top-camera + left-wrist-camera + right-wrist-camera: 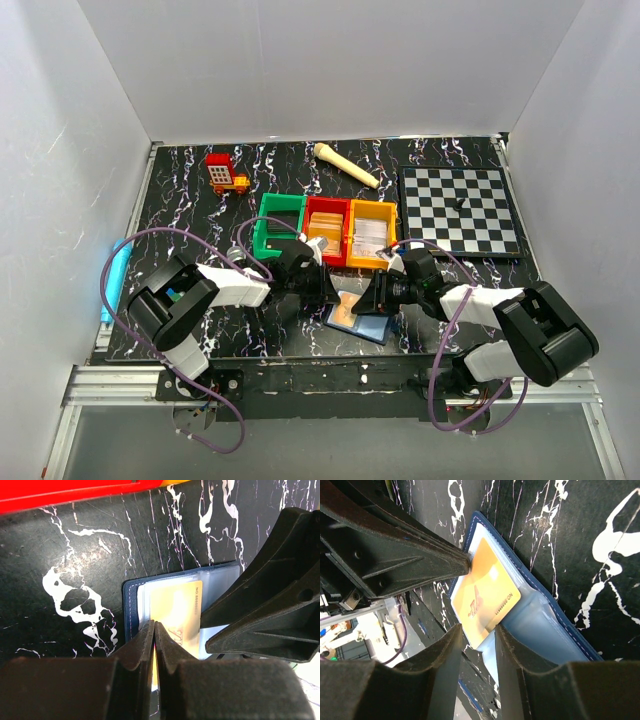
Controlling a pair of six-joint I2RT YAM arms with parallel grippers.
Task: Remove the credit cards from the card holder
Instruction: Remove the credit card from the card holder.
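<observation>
Between the tips of the left gripper [154, 626] and the right gripper [478, 630], the card holder [560, 625] is lying open on the marbled black table [30, 555], its blue-grey inside facing up. A yellow credit card [487, 595] is resting inside one of its clear sleeves. The left gripper's fingers are pressing together on that card's edge. The right gripper's fingers are standing slightly apart, with the card's near corner sitting in the gap between them. Beyond the left fingertips, a red bin [75, 495] is sitting on the table.
</observation>
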